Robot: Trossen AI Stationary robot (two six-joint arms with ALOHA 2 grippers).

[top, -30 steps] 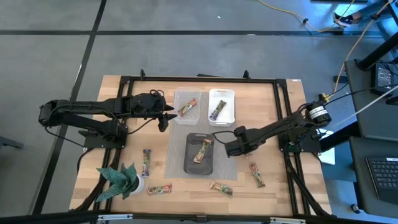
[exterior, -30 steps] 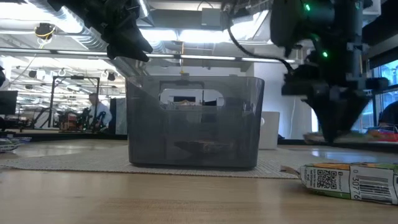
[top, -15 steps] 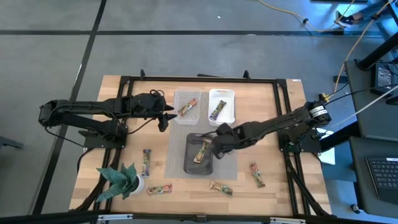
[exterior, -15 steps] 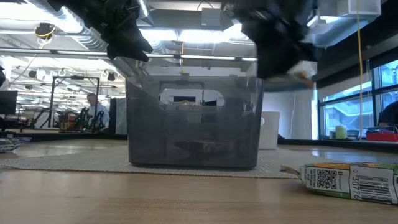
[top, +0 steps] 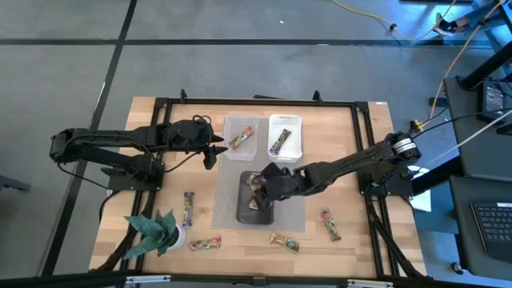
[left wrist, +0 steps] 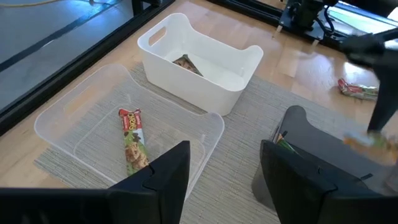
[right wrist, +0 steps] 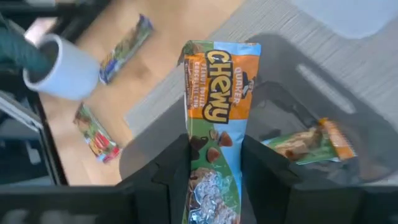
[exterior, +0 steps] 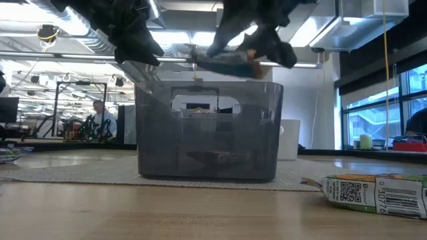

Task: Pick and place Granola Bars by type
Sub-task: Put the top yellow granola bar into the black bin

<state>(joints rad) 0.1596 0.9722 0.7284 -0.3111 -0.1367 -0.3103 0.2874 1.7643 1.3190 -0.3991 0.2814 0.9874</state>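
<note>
Carrying bar point(right wrist: 216, 124) over grey bin point(top: 242, 210), right gripper point(top: 260, 183) clamped on it; matching bar point(right wrist: 305, 144) inside. Next: lower, release. Left gripper point(top: 213, 150) idle, spread empty, at bin's 10 o'clock.

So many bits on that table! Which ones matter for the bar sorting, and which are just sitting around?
Part of the job:
- Granola bar held in the right gripper above the dark bin
- Clear bin and white bin, one bar in each
- Loose bars on the table

Just sitting around:
- Green plant
- Woven mat
- Left gripper, waiting
</note>
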